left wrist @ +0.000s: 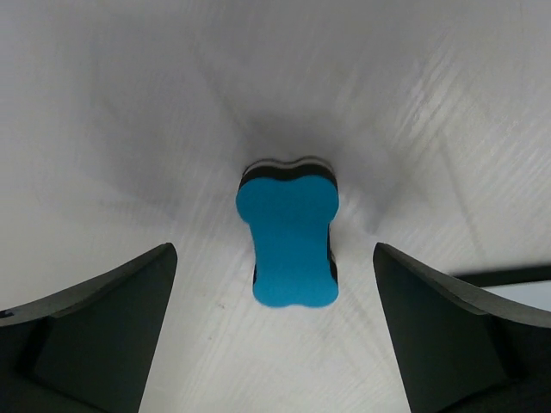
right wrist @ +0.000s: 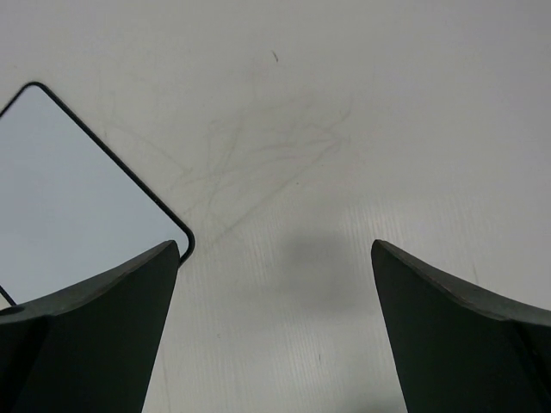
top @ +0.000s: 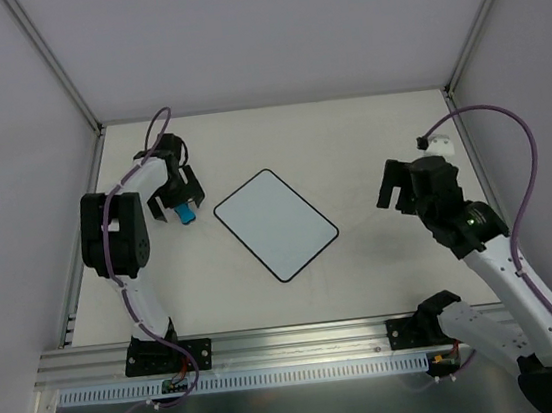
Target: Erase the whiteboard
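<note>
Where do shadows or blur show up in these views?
Left wrist view: soft dark shadow around the blue bone-shaped foam eraser, streaky blur outward. Right wrist view: faint shadow patch beneath the open right pincer. Top view: even light, no glare on the flat white black-rimmed whiteboard.

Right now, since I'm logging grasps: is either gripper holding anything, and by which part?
Nothing is held. The left gripper stands open astride the blue eraser without touching it; the right gripper is open and empty.
</note>
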